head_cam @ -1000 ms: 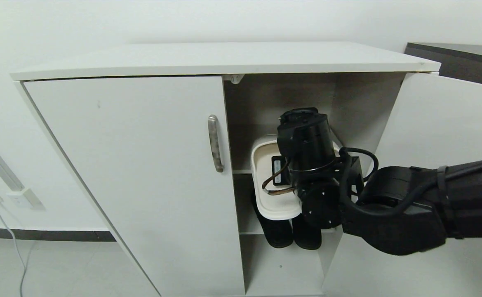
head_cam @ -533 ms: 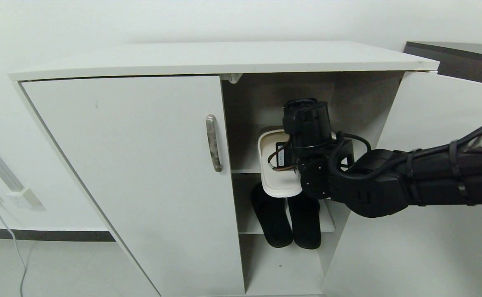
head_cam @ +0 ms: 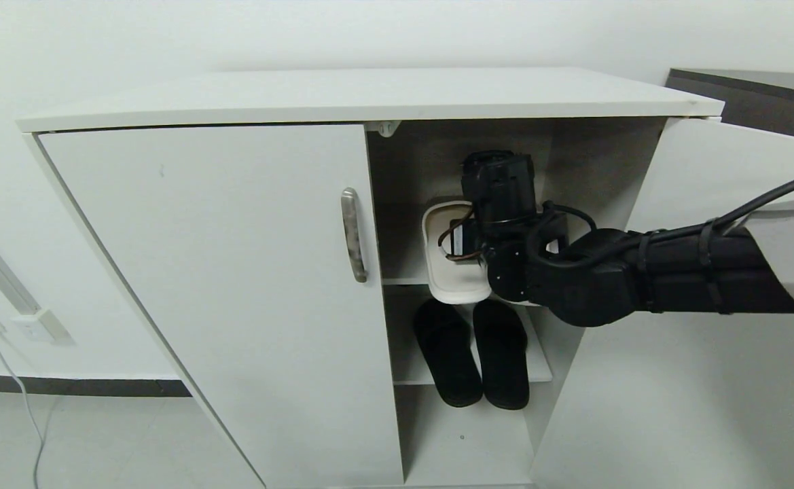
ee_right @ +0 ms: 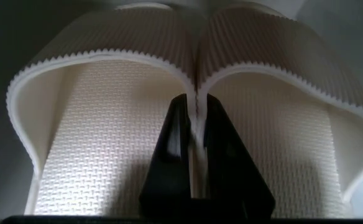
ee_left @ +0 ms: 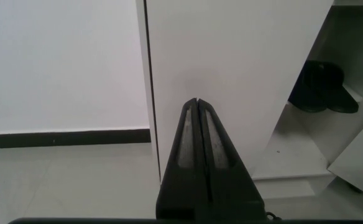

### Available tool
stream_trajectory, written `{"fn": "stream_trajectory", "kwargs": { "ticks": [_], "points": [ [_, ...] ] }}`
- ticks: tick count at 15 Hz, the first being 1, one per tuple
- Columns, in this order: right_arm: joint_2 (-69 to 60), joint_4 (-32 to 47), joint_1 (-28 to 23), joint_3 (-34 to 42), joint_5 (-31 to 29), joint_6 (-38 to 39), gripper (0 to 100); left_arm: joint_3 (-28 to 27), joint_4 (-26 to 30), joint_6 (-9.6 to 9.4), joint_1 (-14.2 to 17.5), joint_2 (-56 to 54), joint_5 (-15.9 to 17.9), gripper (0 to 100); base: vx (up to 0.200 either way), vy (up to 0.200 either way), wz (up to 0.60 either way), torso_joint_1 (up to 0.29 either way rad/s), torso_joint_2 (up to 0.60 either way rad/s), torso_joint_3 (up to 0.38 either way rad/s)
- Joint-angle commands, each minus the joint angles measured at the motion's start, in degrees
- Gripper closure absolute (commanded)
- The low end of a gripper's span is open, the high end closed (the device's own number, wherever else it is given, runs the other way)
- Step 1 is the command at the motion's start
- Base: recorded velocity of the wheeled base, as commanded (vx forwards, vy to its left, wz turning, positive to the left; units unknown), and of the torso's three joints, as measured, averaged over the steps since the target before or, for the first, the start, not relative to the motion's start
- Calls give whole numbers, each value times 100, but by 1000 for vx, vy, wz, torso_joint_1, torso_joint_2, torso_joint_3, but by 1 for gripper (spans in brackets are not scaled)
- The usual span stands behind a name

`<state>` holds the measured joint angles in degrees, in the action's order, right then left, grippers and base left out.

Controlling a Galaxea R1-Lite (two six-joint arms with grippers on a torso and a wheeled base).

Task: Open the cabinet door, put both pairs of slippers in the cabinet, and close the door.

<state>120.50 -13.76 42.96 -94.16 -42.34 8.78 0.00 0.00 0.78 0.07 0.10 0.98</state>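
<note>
The right gripper (ee_right: 196, 106) clamps its jaws on two ribbed, waffle-textured cream slippers (ee_right: 101, 168), one each side; left gripper (ee_left: 197, 102) jaws together.

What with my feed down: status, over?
Right gripper shut on white slippers, at upper shelf. Left gripper shut, empty. Black slippers shelved below. Right door open.

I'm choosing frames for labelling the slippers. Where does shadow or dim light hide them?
Head view: the black slippers stand out on the pale shelf; the white slippers are bright against the shadowed cabinet interior. Right wrist view: white slippers lit, darkness around them, the right gripper a dark silhouette. Left wrist view: black slippers a dark shape without detail.
</note>
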Motion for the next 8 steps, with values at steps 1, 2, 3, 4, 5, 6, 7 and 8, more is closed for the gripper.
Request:
{"fn": "stream_trajectory", "kwargs": {
  "ticks": [1, 2, 3, 4, 5, 6, 7, 8],
  "points": [
    [122, 23, -42, -217, 15, 1, 100, 0, 0, 1, 1, -1, -1, 100, 0, 0, 0, 0, 0, 0],
    [166, 58, -51, -305, 33, 1, 100, 0, 0, 1, 1, -1, -1, 100, 0, 0, 0, 0, 0, 0],
    [193, 67, -68, -349, 68, 1, 100, 0, 0, 1, 1, -1, -1, 100, 0, 0, 0, 0, 0, 0],
    [228, 84, -104, -401, 147, 1, 100, 0, 0, 1, 1, -1, -1, 100, 0, 0, 0, 0, 0, 0],
    [263, 102, -121, -428, 191, 1, 100, 0, 0, 1, 1, -1, -1, 100, 0, 0, 0, 0, 0, 0],
    [272, 119, -139, -428, 217, 1, 100, 0, 0, 1, 1, -1, -1, 100, 0, 0, 0, 0, 0, 0],
    [307, 128, -156, -428, 226, 10, 100, 0, 0, 1, 1, -1, -1, 100, 0, 0, 0, 0, 0, 0],
    [316, 128, -165, -428, 226, 1, 100, 0, 0, 1, 1, -1, -1, 100, 0, 0, 0, 0, 0, 0]
  ]
}}
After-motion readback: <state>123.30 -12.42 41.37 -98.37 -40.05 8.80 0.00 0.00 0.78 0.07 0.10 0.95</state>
